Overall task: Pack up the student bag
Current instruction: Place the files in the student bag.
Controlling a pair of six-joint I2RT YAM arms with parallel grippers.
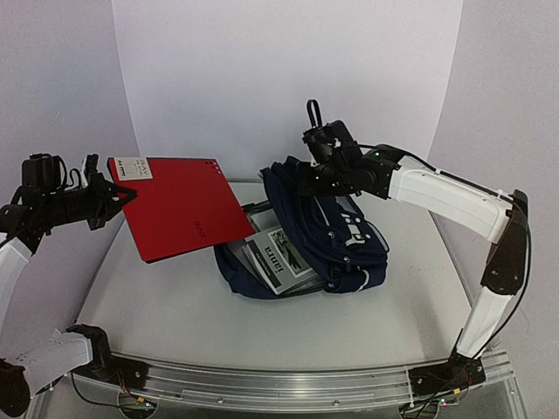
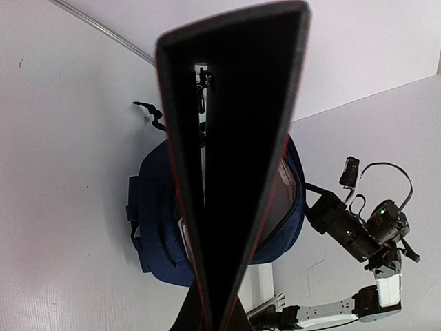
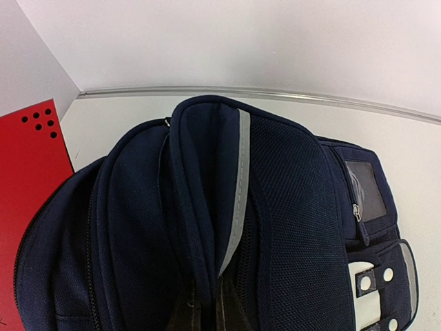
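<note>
The student bag [image 1: 349, 244], navy blue with a grey stripe, lies on its side at the table's middle, its main opening facing left. My right gripper [image 1: 301, 182] is shut on the bag's upper rim and holds it raised. In the right wrist view the fingers [image 3: 182, 318] pinch the striped fabric fold of the bag [image 3: 296, 227]. A red folder [image 1: 179, 218] hangs tilted left of the opening, with my left gripper [image 1: 120, 194] shut on its left edge. The left wrist view looks along the folder [image 2: 234, 138] edge-on toward the bag [image 2: 155, 234].
A white and grey printed booklet [image 1: 278, 253] sticks out of the bag's opening. The grey table [image 1: 175, 305] ends in a metal rail [image 1: 279, 384] at the front. White backdrop walls close the back and sides.
</note>
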